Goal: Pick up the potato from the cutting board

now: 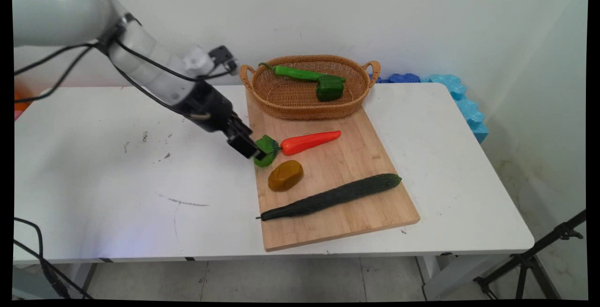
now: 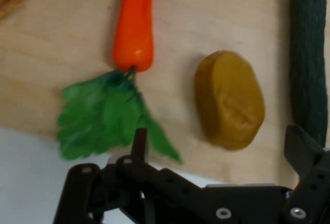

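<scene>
Cucumber (image 1: 332, 197) lies nearest on the cutting board (image 1: 356, 157), potato (image 1: 285, 175) at its 11 o'clock. Gripper (image 1: 253, 150), fingers spread and empty, sits at the carrot (image 1: 300, 144) leaves. Basket (image 1: 307, 105) at 12 o'clock holds green peppers (image 1: 314, 81).

- A black two-finger gripper (image 1: 255, 153) is seen low at the left edge of a wooden cutting board (image 1: 356, 166), touching the green leaves of an orange carrot (image 1: 300, 143); its fingers are spread wide.
- A brown potato (image 1: 285, 175) is placed just beside the carrot, toward the board's near edge.
- A dark cucumber (image 1: 333, 196) is laid diagonally along the board's near part.
- A wicker basket (image 1: 281, 98) is set on the board's far edge, holding a green pepper (image 1: 310, 80).
- The board is carried by a white table (image 1: 117, 166), and blue foam (image 1: 461, 103) is seen past its far right corner.
</scene>
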Tool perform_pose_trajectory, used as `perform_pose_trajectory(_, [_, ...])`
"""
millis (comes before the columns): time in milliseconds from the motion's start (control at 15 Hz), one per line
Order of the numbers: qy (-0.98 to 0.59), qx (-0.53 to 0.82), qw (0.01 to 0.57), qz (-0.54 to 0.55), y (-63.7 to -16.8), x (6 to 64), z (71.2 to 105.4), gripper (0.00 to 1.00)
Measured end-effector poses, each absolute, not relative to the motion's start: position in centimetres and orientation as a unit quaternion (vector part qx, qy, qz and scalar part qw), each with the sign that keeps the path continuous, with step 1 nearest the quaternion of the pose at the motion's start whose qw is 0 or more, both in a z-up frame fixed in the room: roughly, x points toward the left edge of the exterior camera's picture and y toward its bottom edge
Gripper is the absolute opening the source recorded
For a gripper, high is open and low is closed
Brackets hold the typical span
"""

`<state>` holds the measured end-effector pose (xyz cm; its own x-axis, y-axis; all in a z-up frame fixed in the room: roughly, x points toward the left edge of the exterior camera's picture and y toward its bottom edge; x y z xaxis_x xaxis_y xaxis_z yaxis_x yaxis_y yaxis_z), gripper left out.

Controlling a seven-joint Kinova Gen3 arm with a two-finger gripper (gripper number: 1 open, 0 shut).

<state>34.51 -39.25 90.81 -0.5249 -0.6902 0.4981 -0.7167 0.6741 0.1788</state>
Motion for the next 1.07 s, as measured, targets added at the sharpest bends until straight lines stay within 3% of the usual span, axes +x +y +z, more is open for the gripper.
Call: perform_pose_trajectory(1067, [-0.884, 0.386, 0.261, 0.042, -39.2, 26.5, 83.5, 1.00])
